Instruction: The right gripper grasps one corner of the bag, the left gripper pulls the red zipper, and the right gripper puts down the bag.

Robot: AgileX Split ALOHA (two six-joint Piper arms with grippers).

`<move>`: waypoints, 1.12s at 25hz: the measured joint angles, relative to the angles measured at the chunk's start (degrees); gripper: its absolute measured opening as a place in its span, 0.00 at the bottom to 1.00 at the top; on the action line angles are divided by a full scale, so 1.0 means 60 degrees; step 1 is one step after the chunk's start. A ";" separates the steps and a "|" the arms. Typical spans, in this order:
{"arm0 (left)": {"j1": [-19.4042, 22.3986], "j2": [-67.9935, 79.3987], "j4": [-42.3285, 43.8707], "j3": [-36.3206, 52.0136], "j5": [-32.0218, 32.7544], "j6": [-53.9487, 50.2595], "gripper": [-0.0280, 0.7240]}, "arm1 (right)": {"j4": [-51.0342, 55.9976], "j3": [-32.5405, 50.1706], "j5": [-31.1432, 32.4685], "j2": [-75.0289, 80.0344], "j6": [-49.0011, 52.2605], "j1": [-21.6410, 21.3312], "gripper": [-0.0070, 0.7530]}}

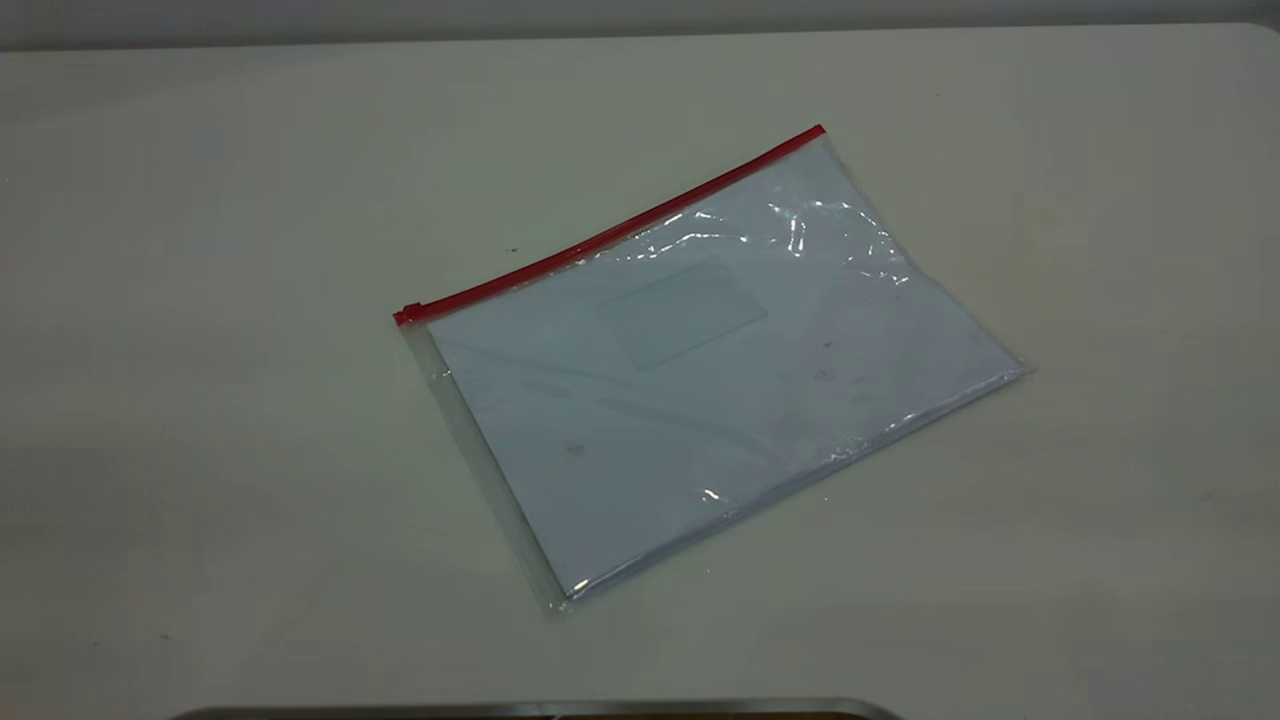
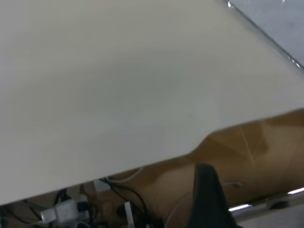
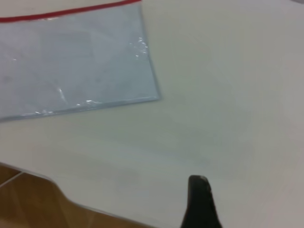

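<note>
The bag [image 1: 700, 370] lies flat on the white table, showing white paper and a faint label pocket. The red zipper [image 1: 610, 235] runs along its far long edge, with the slider tab [image 1: 408, 313] at the left end. Neither gripper shows in the exterior view. In the right wrist view only a black tip of the right gripper [image 3: 199, 204] shows, over bare table near the table's edge, well apart from the bag [image 3: 71, 61] and the zipper [image 3: 71, 12]. In the left wrist view the left gripper [image 2: 209, 199] shows as a black tip beyond the table's edge, far from the bag's corner [image 2: 275, 23].
The table [image 1: 200, 300] spreads wide on all sides of the bag. A metal rim [image 1: 540, 710] shows at the front edge. Past the table's edge, the left wrist view shows brown floor, cables with a power strip [image 2: 66, 211] and a metal bar [image 2: 266, 204].
</note>
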 joint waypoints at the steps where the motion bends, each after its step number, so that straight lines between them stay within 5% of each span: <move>1: 0.0000 -0.0008 -0.0019 0.0010 -0.0003 0.0000 0.78 | -0.0012 0.0011 0.0000 0.0000 0.0000 0.0000 0.76; 28: 0.0000 -0.0008 0.0112 0.0344 -0.0309 -0.0029 0.78 | -0.0030 0.0011 -0.0008 -0.0002 0.0000 0.0000 0.76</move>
